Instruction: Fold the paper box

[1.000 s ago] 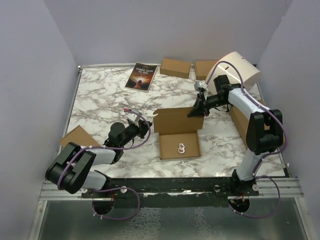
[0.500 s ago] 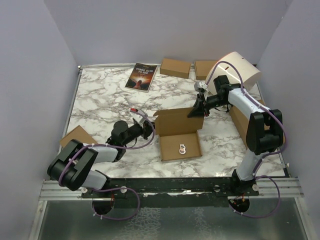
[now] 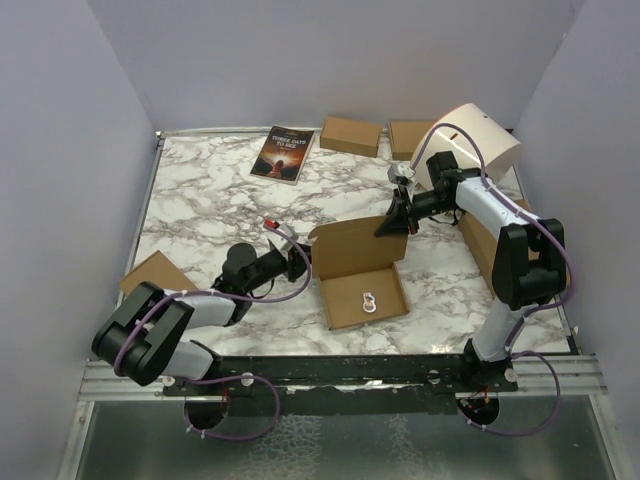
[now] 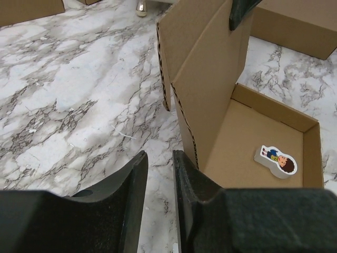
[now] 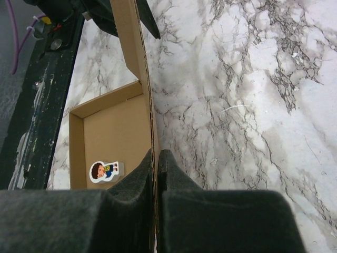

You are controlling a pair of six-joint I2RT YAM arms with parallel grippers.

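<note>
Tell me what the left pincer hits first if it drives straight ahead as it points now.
Probably the paper box: the near edge of its raised lid stands just beyond the left pincer, with only bare table between. Depth is hard to judge.

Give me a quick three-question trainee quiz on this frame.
1. True or false: the right gripper pinches the raised lid of the paper box.
2. What lies in the box's tray? A) cartoon sticker B) scissors C) pen
3. Is the left gripper holding anything?
Key: 1 true; 2 A; 3 no, its narrowly parted jaws are empty, near the box's left side.
</note>
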